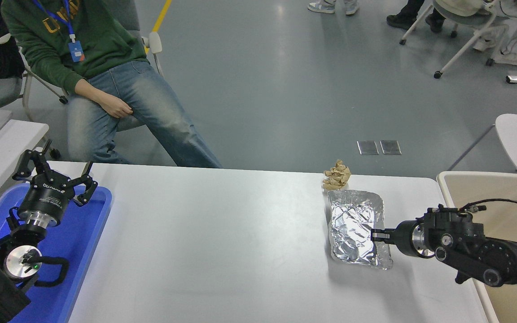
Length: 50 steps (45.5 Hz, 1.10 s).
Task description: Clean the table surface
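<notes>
The white table surface [222, 233] bears a crumpled silver foil tray [355, 224] at the right and a ball of crumpled brown paper [337, 175] touching the tray's far end, at the table's far edge. My right gripper [377, 235] comes in from the right, is low and points steeply down, and is shut on the foil tray's right rim. My left gripper [54, 179] is parked at the lower left above the blue tray, fingers spread open and empty.
A blue plastic tray [85, 233] lies at the table's left end under the left arm. A beige bin [496, 193] stands off the table's right end. A person in a green top [83, 40] sits beyond the far left corner.
</notes>
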Available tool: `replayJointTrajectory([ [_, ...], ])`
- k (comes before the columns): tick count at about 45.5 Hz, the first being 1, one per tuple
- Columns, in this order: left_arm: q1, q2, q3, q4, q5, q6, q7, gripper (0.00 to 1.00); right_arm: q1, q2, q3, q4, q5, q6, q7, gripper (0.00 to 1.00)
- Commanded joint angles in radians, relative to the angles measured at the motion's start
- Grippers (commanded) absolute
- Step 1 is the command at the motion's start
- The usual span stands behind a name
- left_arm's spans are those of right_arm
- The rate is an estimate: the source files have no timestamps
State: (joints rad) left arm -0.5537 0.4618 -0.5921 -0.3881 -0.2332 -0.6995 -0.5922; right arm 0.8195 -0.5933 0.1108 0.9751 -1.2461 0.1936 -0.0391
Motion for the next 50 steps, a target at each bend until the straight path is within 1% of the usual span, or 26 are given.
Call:
replayJointTrajectory([
  [1,0.000,0.000,0.000,0.000,0.000,0.000,0.000,1.00,0.050,-0.184,0.009,0.097,0.103,0.041,-0.002,0.00],
  [19,0.000,0.000,0.000,0.000,0.000,0.000,0.000,1.00,0.205,-0.471,0.007,0.197,0.275,0.145,-0.002,0.00],
  [26,0.000,0.000,0.000,0.000,0.000,0.000,0.000,1.00,0.256,-0.600,0.007,0.295,0.327,0.204,-0.002,0.00],
  [31,0.000,0.000,0.000,0.000,0.000,0.000,0.000,1.00,0.291,-0.693,0.009,0.372,0.338,0.256,-0.002,0.00],
  [40,0.000,0.000,0.000,0.000,0.000,0.000,0.000,1.00,0.385,-0.825,0.009,0.427,0.339,0.371,-0.002,0.00],
  [46,0.000,0.000,0.000,0.000,0.000,0.000,0.000,1.00,0.451,-0.890,0.009,0.435,0.339,0.458,-0.002,0.00],
  [50,0.000,0.000,0.000,0.000,0.000,0.000,0.000,1.00,0.472,-0.915,0.009,0.433,0.339,0.492,-0.002,0.00],
])
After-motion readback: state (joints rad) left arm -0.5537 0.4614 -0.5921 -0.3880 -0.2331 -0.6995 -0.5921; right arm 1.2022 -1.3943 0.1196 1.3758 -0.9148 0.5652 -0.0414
